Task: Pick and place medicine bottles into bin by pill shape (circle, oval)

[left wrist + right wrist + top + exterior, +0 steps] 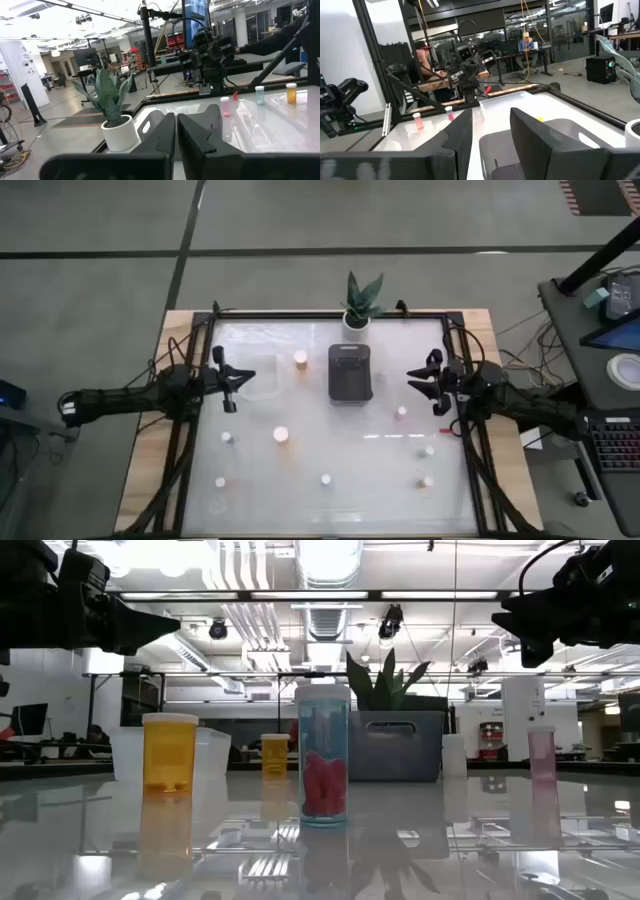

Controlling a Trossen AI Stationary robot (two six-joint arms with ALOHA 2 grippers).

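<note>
The right hand [424, 381], jaws apart and empty, is nearest the upright pink bottle [402, 413]; the left hand [238, 382] is closed.

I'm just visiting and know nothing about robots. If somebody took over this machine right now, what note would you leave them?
Left gripper: shut, empty, raised at the table's left side.
Right gripper: fingers apart, empty, raised at the right side.
Medicine bottles: scattered upright over the table, one orange-bodied near the clear bin.
Dark bin: mid-table, in front of the potted plant; no bottle seen inside.
Done: apparently nothing sorted.
Left: every bottle visible.
</note>
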